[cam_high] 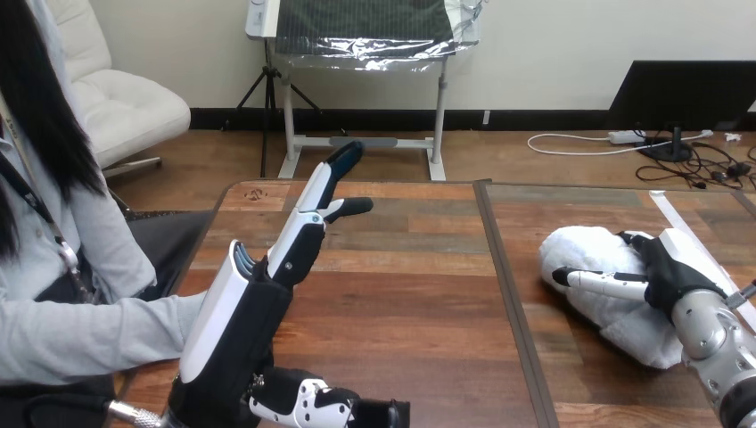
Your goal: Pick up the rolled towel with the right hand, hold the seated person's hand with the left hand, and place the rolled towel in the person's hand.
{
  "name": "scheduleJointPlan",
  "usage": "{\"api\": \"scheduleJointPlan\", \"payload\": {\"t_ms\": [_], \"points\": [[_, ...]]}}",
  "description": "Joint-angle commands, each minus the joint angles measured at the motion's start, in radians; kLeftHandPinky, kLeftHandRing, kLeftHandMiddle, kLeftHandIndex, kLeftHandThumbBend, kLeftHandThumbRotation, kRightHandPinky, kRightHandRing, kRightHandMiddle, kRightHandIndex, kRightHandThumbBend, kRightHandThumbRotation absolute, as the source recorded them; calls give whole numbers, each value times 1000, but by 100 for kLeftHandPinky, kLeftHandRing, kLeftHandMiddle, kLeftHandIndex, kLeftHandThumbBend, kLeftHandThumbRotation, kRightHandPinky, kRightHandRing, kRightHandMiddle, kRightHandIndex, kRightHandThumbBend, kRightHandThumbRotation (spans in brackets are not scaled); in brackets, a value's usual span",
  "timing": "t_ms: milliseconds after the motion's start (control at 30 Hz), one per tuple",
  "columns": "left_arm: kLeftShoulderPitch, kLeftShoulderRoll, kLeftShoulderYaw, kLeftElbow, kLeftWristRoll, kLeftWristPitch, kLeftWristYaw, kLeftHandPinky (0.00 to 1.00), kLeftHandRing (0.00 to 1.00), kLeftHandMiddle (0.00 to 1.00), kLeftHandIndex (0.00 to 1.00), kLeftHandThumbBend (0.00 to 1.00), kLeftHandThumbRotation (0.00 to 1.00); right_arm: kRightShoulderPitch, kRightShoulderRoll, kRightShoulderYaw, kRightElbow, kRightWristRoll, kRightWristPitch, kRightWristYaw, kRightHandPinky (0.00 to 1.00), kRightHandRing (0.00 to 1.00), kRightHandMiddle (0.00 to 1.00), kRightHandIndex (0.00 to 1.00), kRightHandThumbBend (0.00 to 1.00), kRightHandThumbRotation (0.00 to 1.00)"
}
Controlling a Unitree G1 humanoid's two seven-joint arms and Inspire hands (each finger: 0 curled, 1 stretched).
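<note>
At a wooden table [401, 312], the robot's right hand [673, 267] clasps thumb and fingers around the white rolled towel [584, 251] lying at the table's right side, while its left hand [267, 285] stands raised, fingers straight, beside the seated person's grey sleeve [80, 334].

table middle: bare wood on the table [410, 312] from near edge to far edge; open lane between the two hands.
left side: left hand [258, 303] stands raised on edge, fingers straight and pointing away; it walls off the left edge.
left edge: sleeve [80, 334] lies across it, just behind the left hand; tight there.
right side: towel [593, 259] with the right hand [664, 267] clasped round it fills the middle of that half.
seam [504, 285]: flat, no bar.
near right: bare wood between seam and towel.
far right: strip [677, 223] lies flat near the towel.
</note>
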Motion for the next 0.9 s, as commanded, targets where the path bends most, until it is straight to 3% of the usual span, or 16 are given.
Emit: {"api": "scheduleJointPlan", "payload": {"t_ms": [0,67,100,300,667,867], "points": [[-21,7,-5,-48,-18,0,-7,83,100,100,100,100,66,2,65,29,22,-14,11,31,54,55,61,88,100,61],[-18,6,0,-55,-14,4,-7,83,100,100,100,100,66,1,66,33,22,-15,13,35,51,54,59,87,99,61],[-15,6,0,-60,-15,5,-9,82,100,100,100,100,68,0,67,36,23,-16,17,37,52,60,66,85,99,59],[-11,1,5,-62,-15,3,-8,81,100,100,100,100,68,-7,73,41,23,-17,40,39,56,67,73,82,95,50],[-13,2,14,-52,-6,-6,-5,79,100,100,100,100,69,-10,78,36,20,-7,56,30,63,73,74,73,87,17],[-11,4,11,-49,-13,-8,-7,79,100,100,100,100,69,-12,80,29,18,-1,66,16,62,71,73,69,88,6]]}}
